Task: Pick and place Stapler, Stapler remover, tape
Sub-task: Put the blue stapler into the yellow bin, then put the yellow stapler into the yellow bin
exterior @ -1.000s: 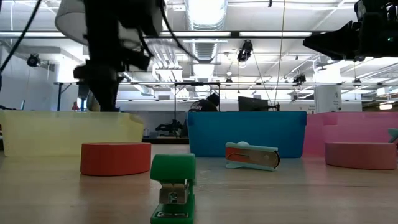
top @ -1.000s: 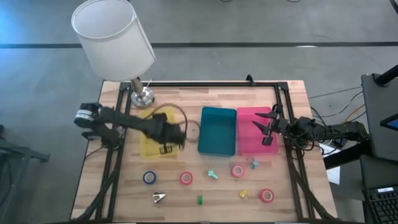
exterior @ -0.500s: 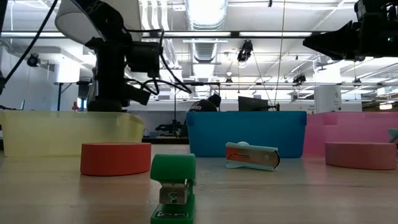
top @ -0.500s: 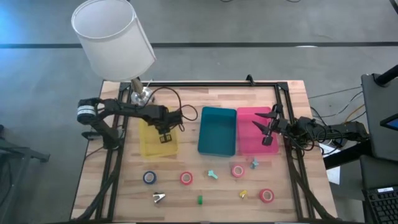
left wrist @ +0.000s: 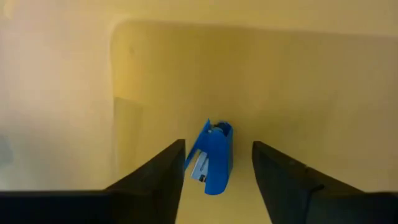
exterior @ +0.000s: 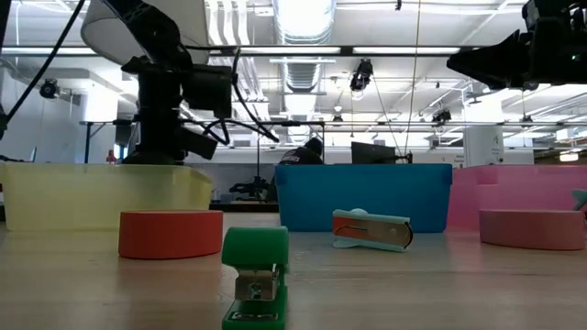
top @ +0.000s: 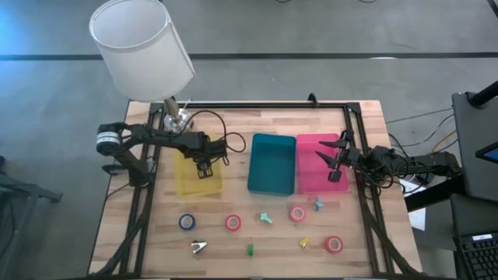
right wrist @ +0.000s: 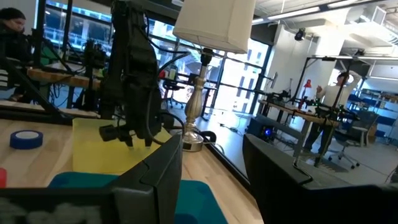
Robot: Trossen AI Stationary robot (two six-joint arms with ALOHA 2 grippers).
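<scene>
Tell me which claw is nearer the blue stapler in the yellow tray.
Left. The left claw hangs open directly over the blue stapler inside the yellow tray. The right claw waits across the table, above the pink tray.

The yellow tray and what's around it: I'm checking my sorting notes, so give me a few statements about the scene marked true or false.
1. A blue stapler lies inside the yellow tray. True.
2. The left gripper is clamped on the stapler. False: its fingers stand open, apart from the stapler below them.
3. The right gripper hangs above the pink tray. True.
4. The teal tray sits between the yellow and pink trays. True.
5. All tape rolls are in trays. False: the blue tape roll and three red or pink ones lie on the table.
</scene>
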